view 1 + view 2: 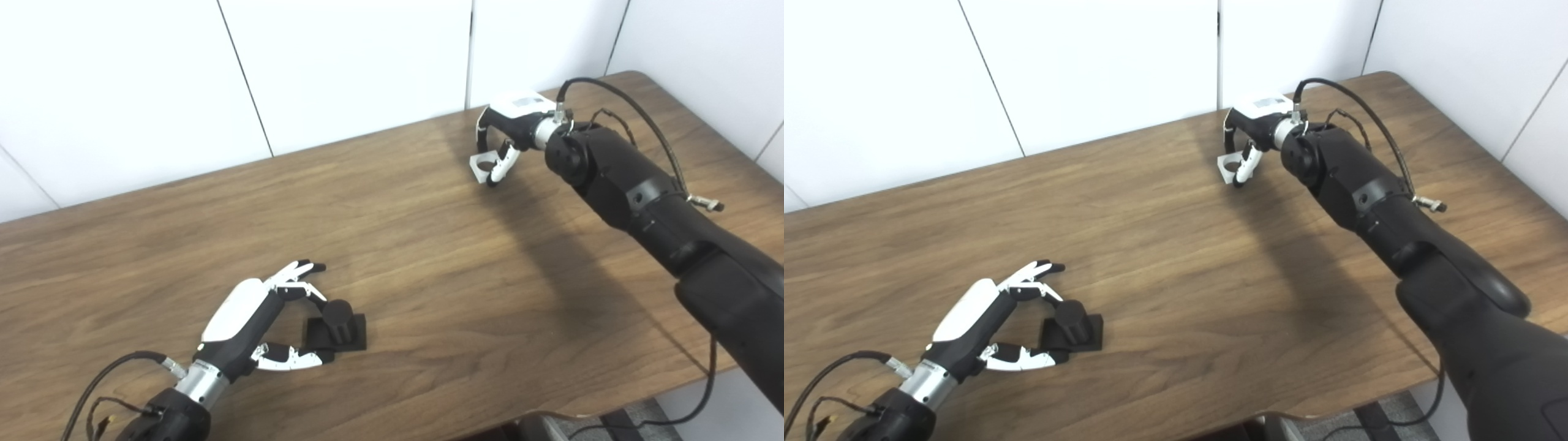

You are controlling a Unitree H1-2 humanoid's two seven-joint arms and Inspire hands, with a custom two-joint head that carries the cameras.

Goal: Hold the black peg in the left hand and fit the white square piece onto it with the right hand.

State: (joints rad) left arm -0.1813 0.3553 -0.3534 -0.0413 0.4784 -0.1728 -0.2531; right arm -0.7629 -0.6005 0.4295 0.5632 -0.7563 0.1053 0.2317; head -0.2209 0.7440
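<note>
Black peg [339,323]: a short round post upright on a flat square base, matte black, resting on the wooden table [429,257] near its front left.
Left hand [269,318]: spread around the peg, fingers [300,271] reaching past its far side, thumb [291,358] lying along the near edge of the base; whether they touch it I cannot tell.
White square piece [484,166]: a small white block with a round hole through its middle, tilted, at the far side of the table.
Right hand [505,138]: curled down over the white piece, fingers behind it and thumb in front, clamped on it.
Spacing: peg and white piece well apart.
</note>
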